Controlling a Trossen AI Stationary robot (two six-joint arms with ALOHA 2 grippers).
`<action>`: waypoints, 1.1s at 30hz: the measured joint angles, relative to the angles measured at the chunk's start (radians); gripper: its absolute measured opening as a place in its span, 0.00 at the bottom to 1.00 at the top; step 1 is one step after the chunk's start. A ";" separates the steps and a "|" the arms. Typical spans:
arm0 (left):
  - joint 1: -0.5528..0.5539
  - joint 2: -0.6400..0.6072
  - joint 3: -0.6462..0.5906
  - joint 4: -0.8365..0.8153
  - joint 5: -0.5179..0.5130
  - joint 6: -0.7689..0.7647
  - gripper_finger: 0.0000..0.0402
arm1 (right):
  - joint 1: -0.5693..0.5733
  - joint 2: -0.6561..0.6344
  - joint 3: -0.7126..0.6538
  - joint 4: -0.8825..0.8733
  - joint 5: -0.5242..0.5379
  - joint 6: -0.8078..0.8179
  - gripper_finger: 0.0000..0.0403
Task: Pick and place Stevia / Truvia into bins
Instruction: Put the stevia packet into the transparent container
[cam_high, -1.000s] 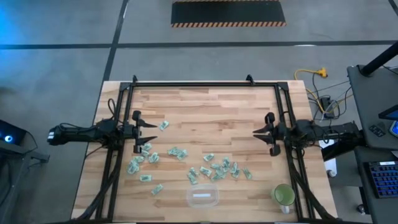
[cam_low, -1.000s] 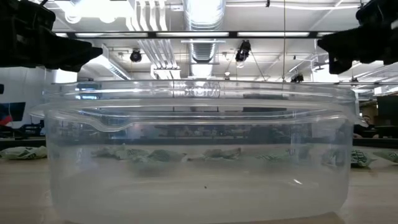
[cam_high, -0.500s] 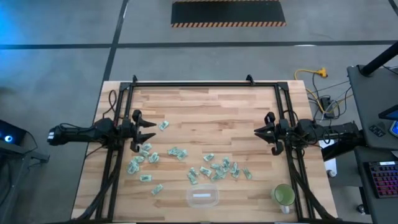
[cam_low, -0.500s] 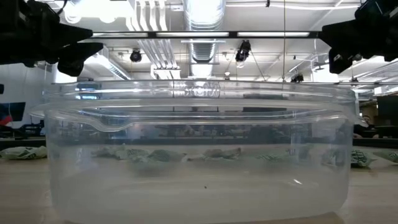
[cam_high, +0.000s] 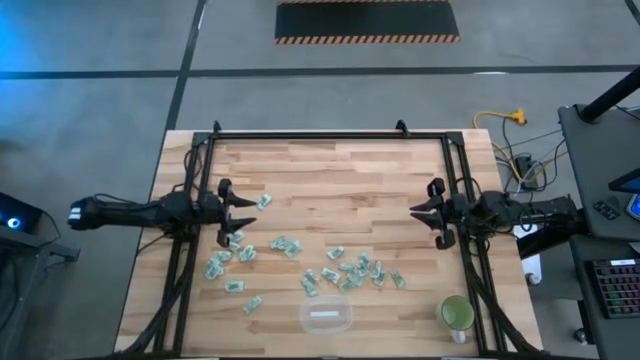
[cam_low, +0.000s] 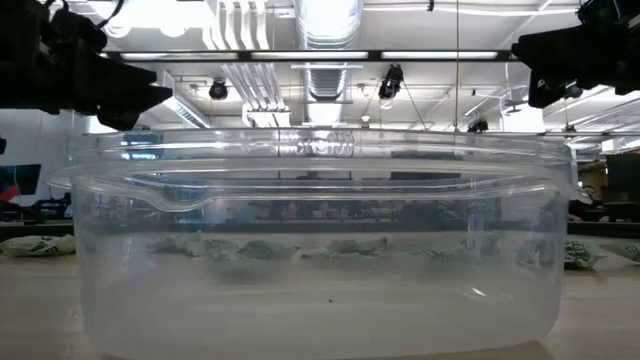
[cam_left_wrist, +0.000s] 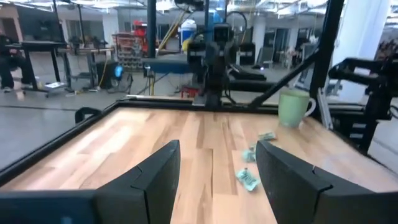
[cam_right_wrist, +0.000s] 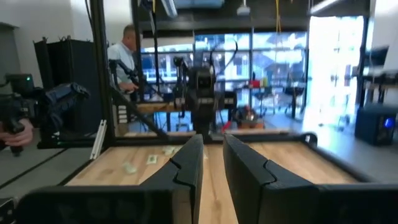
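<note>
Left gripper (cam_high: 238, 210) hovers near the sachets (cam_high: 300, 262), jaws spread; right gripper (cam_high: 424, 213) waits, jaws nearly together. Best lower over one edge sachet, pinch flat, then carry to tub (cam_high: 326, 318).

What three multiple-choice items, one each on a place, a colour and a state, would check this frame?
1. Where does the clear tub sit?
A. near table edge, between the arms
B. far edge
C. under the left gripper

2. What colour is the cup?
A. red
B. green
C. blue

3. What does the left gripper hold?
A. a sachet
B. the tub
C. nothing

Key: 1 A, the high view shows it at the near edge below the sachets. 2 B, it looks green from above. 3 C, its fingers stand apart with only bare table between them.
</note>
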 joint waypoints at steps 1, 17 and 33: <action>0.000 0.030 0.001 0.020 -0.007 0.015 0.49 | 0.000 0.000 0.000 0.016 -0.001 -0.020 0.14; 0.038 0.659 0.342 -0.374 -0.491 -0.060 0.49 | 0.000 0.069 0.000 0.068 -0.010 0.000 0.14; 0.262 0.992 0.473 -0.486 -0.299 -0.114 0.49 | 0.000 0.250 0.000 0.193 -0.002 -0.140 0.27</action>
